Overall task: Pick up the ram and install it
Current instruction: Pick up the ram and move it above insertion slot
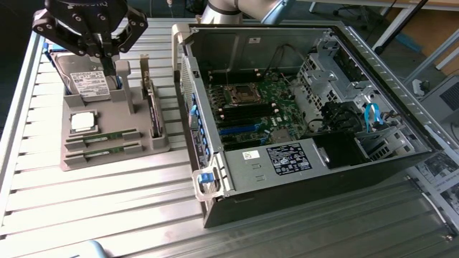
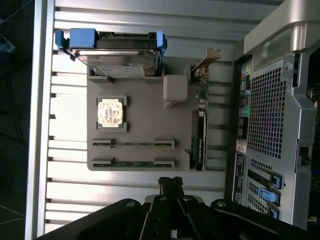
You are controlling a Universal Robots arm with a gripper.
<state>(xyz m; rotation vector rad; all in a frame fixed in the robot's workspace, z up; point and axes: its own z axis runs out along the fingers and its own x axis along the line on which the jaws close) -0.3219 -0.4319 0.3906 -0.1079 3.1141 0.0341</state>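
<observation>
Two ram sticks stand on edge in parallel slots of a grey holder tray [image 1: 107,164], one [image 1: 101,138] farther from the tray's near edge than its twin [image 1: 105,152]. The wrist view looks straight down on both, the first ram stick [image 2: 133,144] and the second [image 2: 133,163]. My gripper [image 1: 109,67] hangs high above the ram side of the tray. Its black fingers [image 2: 171,184] are shut together with nothing between them, well clear of the ram. The open computer case [image 1: 301,102] lies on the exterior view's right, with the motherboard [image 1: 258,107] exposed.
The tray also holds a hard drive [image 2: 115,50] in a blue bracket, a square silver processor [image 2: 111,112] and an upright expansion card [image 2: 199,142]. The case's perforated rear panel [image 2: 270,120] stands close beside the tray. Everything rests on a slatted metal table [image 1: 93,204].
</observation>
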